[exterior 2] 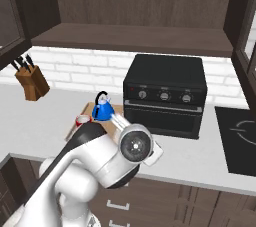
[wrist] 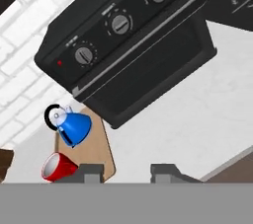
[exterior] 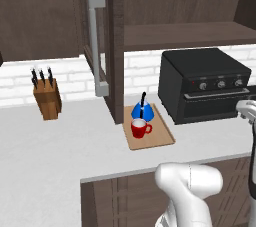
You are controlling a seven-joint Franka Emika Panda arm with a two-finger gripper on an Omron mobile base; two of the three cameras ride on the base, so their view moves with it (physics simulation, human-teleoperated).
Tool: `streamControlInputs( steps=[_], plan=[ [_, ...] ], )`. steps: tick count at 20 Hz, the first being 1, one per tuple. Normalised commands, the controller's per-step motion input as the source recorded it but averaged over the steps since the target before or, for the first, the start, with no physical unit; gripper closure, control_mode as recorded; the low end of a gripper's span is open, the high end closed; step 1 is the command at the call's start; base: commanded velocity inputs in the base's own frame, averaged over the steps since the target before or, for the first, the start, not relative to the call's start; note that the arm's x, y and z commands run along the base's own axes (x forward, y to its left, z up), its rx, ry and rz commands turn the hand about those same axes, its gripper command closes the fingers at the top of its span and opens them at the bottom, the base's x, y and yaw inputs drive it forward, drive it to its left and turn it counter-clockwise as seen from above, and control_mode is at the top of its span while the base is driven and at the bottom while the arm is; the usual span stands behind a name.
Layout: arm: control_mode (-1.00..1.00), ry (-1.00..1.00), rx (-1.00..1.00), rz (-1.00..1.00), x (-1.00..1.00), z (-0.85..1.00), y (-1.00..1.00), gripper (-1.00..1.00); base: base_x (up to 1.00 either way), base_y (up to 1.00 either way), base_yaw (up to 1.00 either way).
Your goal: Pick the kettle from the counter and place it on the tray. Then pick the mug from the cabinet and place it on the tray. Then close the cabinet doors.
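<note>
Jaws of the gripper (wrist: 127, 171) stand apart with nothing between them, hanging above bare counter (exterior: 45, 151) in front of the oven. At ten o'clock of them in the hand view, the blue kettle (wrist: 73, 127) and the red mug (wrist: 57, 167) both sit on the tray (wrist: 101, 151), just beside each other. From the left base view the mug (exterior: 140, 128) is at six o'clock of the kettle (exterior: 142, 111), on the tray (exterior: 160, 138). A black toaster oven (exterior: 205, 83) stands at three o'clock of the tray, an open cabinet door (exterior: 107, 46) at eleven, a knife block (exterior: 47, 97) at nine.
</note>
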Motion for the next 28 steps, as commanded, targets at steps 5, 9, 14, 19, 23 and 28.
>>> streamControlInputs(
  steps=[5,9,14,19,23,28],
  plan=[
    [-1.00,0.00,0.33,0.00,0.00,0.00,-0.44,1.00,0.00,0.00,0.00],
    [-1.00,0.00,0.62,0.03,-0.07,0.13,-0.75,1.00,0.00,0.00,0.00],
    [-1.00,-0.05,0.46,0.02,-0.03,0.14,-0.59,1.00,0.00,0.00,0.00],
    [-1.00,-0.17,0.13,0.00,0.00,0.07,-0.39,1.00,0.00,0.00,0.00],
    [-1.00,-0.15,0.12,0.00,0.00,0.00,-0.30,1.00,0.00,0.00,0.00],
    [-1.00,-0.17,0.11,-0.03,0.05,0.00,-0.03,1.00,0.00,0.00,0.00]
  ],
)
